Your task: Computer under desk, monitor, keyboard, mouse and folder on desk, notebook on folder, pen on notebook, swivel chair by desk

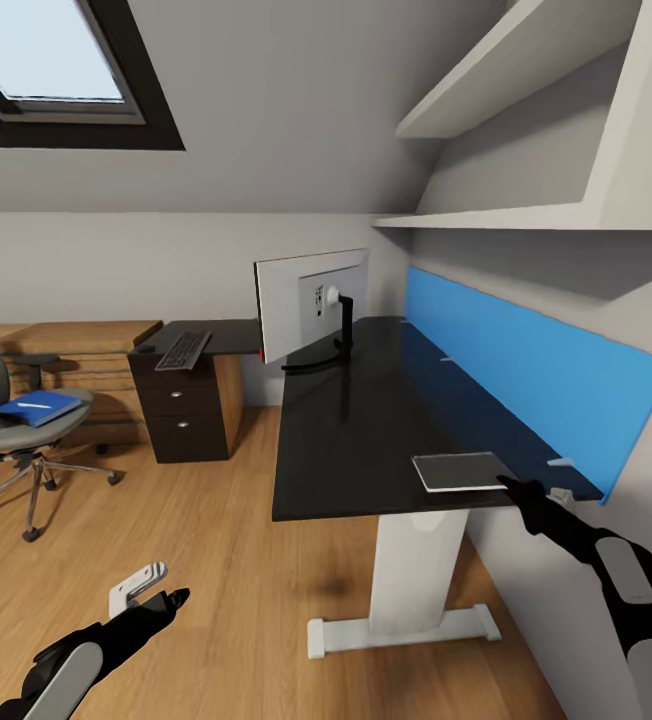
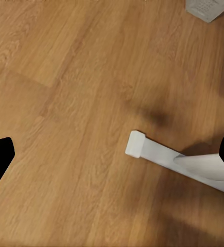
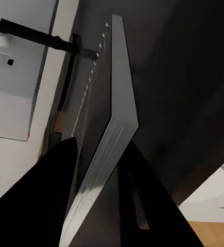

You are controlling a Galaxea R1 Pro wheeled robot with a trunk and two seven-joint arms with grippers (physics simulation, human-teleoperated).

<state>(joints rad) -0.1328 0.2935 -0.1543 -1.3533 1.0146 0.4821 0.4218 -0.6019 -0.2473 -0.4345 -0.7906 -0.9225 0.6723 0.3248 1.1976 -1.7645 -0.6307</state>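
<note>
We have the notebook (image 1: pixel 460 471) in hand, or nearly: the right gripper (image 1: pixel 519 490) reaches to its corner at the desk's (image 1: pixel 346 430) near edge, close to the corner by the blue wall panel (image 1: pixel 536 385). In the right wrist view the notebook (image 3: pixel 104 139) sits edge-on between the two black fingers (image 3: pixel 39 200), pale page edges showing, so the gripper looks pinched on it; from the head view we cannot tell whether the book rests on the top or is lifted just clear. The left gripper (image 1: pixel 164 602) hangs low over the wood floor (image 2: pixel 65 103), fingers spread, holding nothing, with the desk's white foot (image 2: pixel 163 157) below it. The monitor (image 1: pixel 311 305) stands at the desk's inner corner, white back toward us. The keyboard (image 1: pixel 183 349) and the mouse (image 1: pixel 146 349) lie on the short wing above the drawers (image 1: pixel 178 415). The folder (image 1: pixel 38 407) is not yet moved: it lies on the chair (image 1: pixel 6 420) seat, well apart from the desk, with the pen (image 1: pixel 34 405) across it. We judge the step to be notebook handling, but it cannot be stacked until the folder reaches the desk beside the mouse. Next likely calls for carrying or parking the notebook near that wing, then fetching the folder without spilling the pen.
</note>
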